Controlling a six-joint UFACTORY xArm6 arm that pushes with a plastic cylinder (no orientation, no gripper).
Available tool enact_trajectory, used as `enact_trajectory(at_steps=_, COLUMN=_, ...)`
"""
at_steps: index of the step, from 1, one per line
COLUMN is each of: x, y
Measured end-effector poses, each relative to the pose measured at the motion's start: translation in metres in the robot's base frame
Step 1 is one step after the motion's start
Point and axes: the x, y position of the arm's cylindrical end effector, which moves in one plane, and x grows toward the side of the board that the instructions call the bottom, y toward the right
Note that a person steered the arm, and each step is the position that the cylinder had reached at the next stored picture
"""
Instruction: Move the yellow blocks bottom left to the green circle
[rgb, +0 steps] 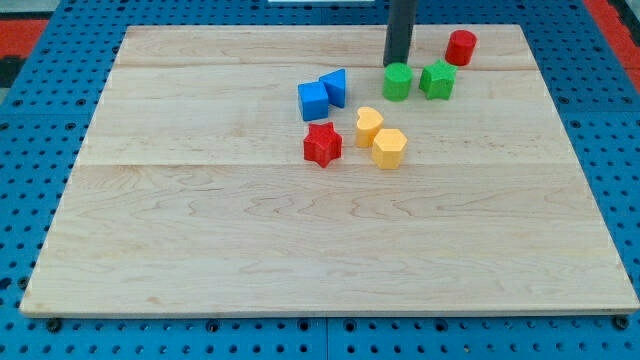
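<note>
- Dark rod (400, 30): upright, entering from the view's top; my tip (397, 65) just behind green circle (397, 82), contact unclear; nothing gripped.
- Yellow heart (369, 126), yellow hexagon (389, 148): touching, below green circle, slightly toward the view's left.
- Red star (322, 145): just left of yellow pair.
- Writing: none readable.

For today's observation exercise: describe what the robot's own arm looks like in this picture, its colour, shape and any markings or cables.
Only a straight dark rod shows, coming in from the view's top. It is a plain, dark grey-blue cylinder, with no visible markings, cables or hand. My tip ends just behind the green circle. The rest of the arm is out of view.
</note>
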Motion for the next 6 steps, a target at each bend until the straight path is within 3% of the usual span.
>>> enact_trajectory(at_steps=1, x=0.031, y=0.004)
enact_trajectory(at_steps=2, x=0.031, y=0.055)
enact_trajectory(at_steps=3, x=0.031, y=0.056)
enact_trajectory(at_steps=5, x=0.04, y=-0.036)
enact_trajectory(at_steps=6, x=0.072, y=-0.062)
